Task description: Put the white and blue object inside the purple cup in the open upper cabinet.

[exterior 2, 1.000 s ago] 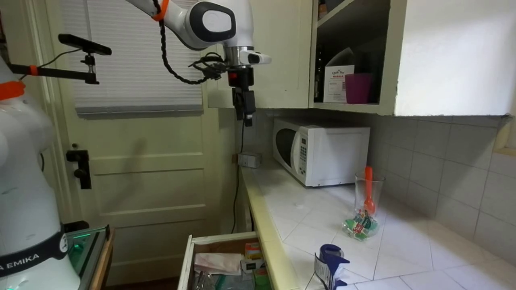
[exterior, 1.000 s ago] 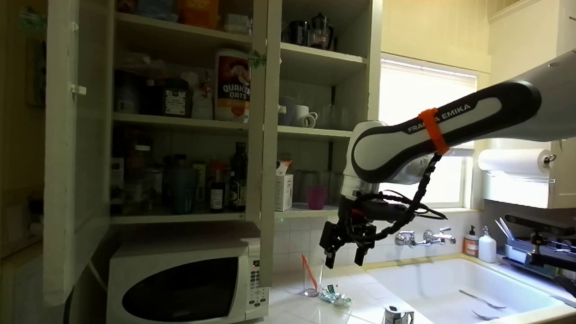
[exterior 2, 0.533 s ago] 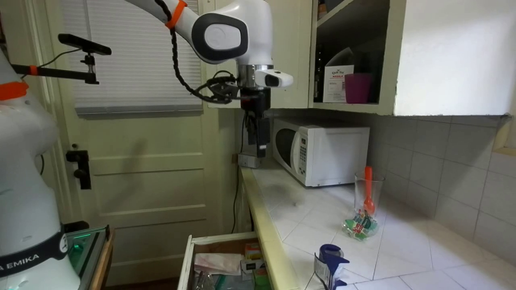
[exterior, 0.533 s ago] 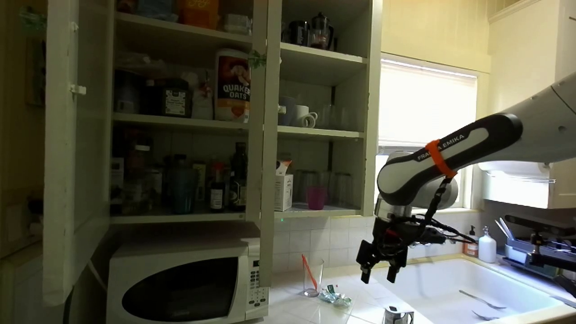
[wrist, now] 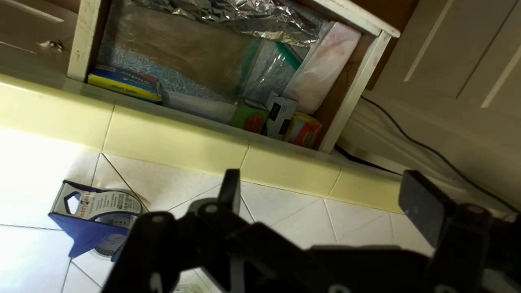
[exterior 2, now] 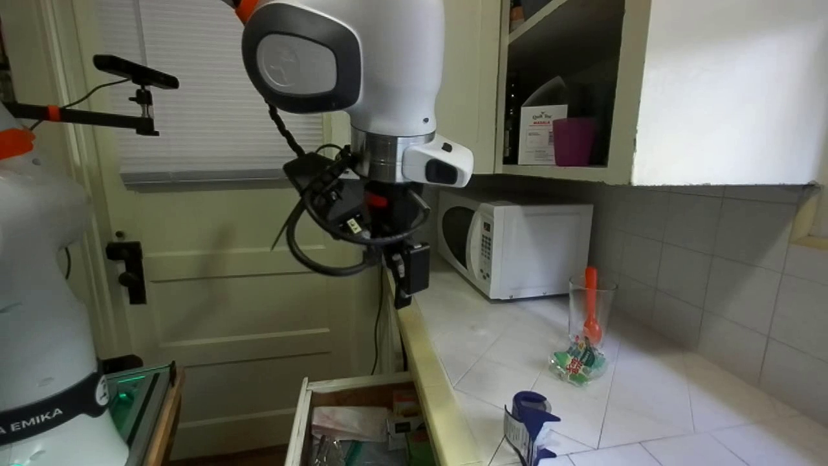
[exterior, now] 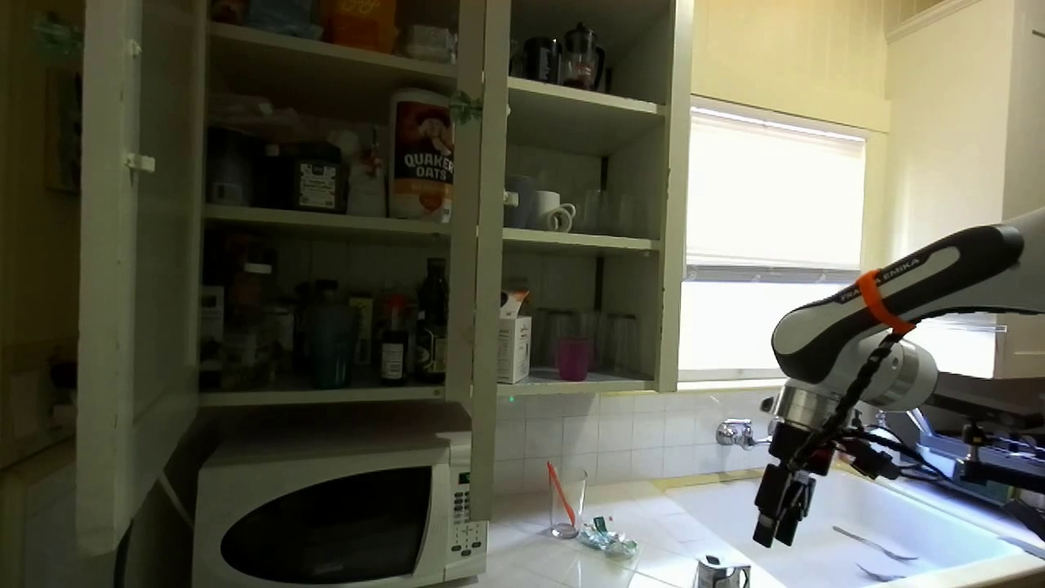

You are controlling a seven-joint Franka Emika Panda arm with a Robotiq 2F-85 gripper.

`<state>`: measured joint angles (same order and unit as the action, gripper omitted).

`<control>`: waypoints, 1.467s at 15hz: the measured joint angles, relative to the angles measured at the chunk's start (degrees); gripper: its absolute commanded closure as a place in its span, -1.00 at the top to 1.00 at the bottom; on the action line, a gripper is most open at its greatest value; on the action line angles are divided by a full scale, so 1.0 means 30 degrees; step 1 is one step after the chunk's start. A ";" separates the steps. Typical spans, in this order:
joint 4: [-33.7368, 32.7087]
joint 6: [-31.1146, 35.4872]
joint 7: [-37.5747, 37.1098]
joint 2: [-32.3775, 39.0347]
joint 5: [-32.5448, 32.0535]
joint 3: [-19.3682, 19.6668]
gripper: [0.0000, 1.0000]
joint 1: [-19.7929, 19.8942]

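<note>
1. In an exterior view, the gripper (exterior: 775,529) has dropped away from the purple cup (exterior: 573,361), probably to fetch.
2. In an exterior view, it has come lower, nearer the white and blue object (exterior 2: 535,427), untouched on the counter (exterior 2: 488,382).
3. In the wrist view, its fingers (wrist: 421,209) stand apart, nothing between; the object shows pale printed card and jagged blue flaps.

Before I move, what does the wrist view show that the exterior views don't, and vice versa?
Only wrist: the blue and yellow box in the drawer. Only exterior: the purple cup in the upper cabinet, and the microwave. Shared by all: gripper and counter; clearly by the wrist view and an exterior view: the white and blue object.
</note>
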<state>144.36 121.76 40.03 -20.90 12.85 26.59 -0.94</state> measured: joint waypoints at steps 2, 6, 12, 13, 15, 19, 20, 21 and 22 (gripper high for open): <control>-0.0070 -0.0795 0.2447 -0.0056 0.0486 0.0404 1.00 0.0624; -0.0506 -0.1649 0.3309 0.0262 0.0639 0.0430 1.00 0.1647; -0.0673 -0.1029 0.4997 0.0857 0.0663 0.0306 1.00 0.2338; -0.0742 -0.0758 0.6310 0.1153 0.0656 0.0752 1.00 0.2441; -0.1155 -0.0498 0.9082 0.2001 0.0656 0.2027 1.00 0.2449; -0.3098 -0.0307 1.3144 0.4846 0.0422 0.2215 1.00 0.3369; -0.3647 0.0202 1.3474 0.5651 0.0282 0.1807 1.00 0.3543; -0.4148 0.0920 1.3627 0.6456 0.0137 0.1257 1.00 0.3704; -0.4559 0.1821 1.3648 0.7235 -0.0062 0.0640 1.00 0.3841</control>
<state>130.68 127.23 80.97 0.81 12.66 28.51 10.59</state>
